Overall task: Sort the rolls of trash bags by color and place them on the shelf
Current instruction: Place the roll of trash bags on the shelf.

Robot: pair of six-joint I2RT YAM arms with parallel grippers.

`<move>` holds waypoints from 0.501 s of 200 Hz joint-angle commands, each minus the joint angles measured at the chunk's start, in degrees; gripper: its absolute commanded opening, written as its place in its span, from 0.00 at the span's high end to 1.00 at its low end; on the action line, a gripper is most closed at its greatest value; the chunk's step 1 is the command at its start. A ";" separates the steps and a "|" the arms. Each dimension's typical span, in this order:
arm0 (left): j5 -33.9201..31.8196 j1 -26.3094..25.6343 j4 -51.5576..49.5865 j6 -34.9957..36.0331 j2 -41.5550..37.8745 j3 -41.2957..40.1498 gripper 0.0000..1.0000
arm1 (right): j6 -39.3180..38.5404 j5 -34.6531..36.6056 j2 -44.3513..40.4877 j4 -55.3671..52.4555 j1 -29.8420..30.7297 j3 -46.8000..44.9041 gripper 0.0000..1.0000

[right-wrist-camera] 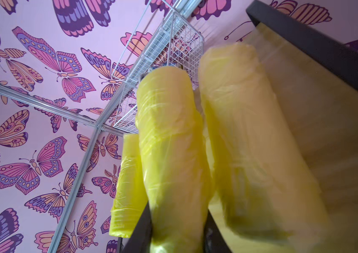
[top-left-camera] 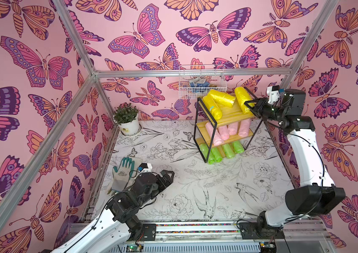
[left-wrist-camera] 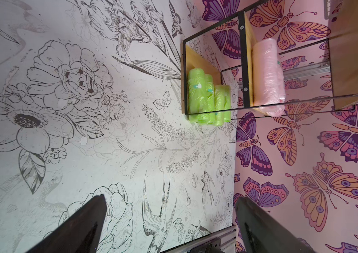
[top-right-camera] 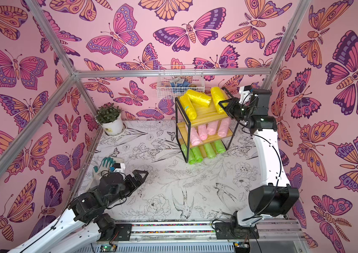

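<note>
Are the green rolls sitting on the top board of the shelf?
No, the green rolls lie on the lowest board of the shelf, below the pink rolls; yellow rolls fill the top.

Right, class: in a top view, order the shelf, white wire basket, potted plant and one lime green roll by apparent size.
Largest to smallest:
1. shelf
2. white wire basket
3. potted plant
4. lime green roll
All gaps look clear.

Robot test booth, aluminium frame (top-left-camera: 129,74), butterfly-print walls (top-left-camera: 42,65), floral tabletop (top-left-camera: 195,186)
</note>
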 commanded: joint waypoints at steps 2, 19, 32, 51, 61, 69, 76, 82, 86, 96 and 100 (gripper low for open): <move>0.15 0.13 0.32 0.01 0.21 0.26 0.02 | -1.60 2.36 -0.48 -1.04 0.10 1.02 1.00; 0.15 0.17 0.37 0.06 0.22 -0.05 0.02 | -3.99 5.72 -0.57 -4.03 0.10 2.04 1.00; 0.15 0.26 0.57 0.02 0.22 -0.26 0.02 | -5.83 7.93 -0.47 -6.42 0.16 3.20 1.00; 0.32 0.26 0.73 -0.12 0.21 -0.61 0.02 | -7.09 10.16 -0.48 -8.44 0.25 3.80 1.00; 0.41 0.26 0.76 -0.17 0.14 -0.77 0.02 | -7.26 11.07 -0.48 -8.65 0.25 3.52 0.96; 0.50 0.35 0.85 -0.24 0.13 -0.86 0.02 | -7.27 11.61 -0.48 -8.65 0.39 3.28 0.88; 0.67 0.35 0.83 -0.24 0.06 -0.93 0.02 | -7.26 11.81 -0.48 -8.66 0.51 3.16 0.78; 0.76 0.34 0.87 -0.25 0.04 -0.97 0.02 | -7.31 11.72 -0.48 -8.69 0.60 3.19 0.69; 0.76 0.35 0.85 -0.26 -0.04 -1.05 0.02 | -7.40 11.63 -0.48 -8.70 0.69 3.18 0.64; 0.80 0.35 0.78 -0.17 -0.22 -1.20 0.02 | -7.64 11.20 -0.48 -8.64 0.97 3.41 0.53; 0.85 0.35 0.81 -0.17 -0.31 -1.31 0.01 | -7.82 11.19 -0.43 -8.74 1.18 3.57 0.49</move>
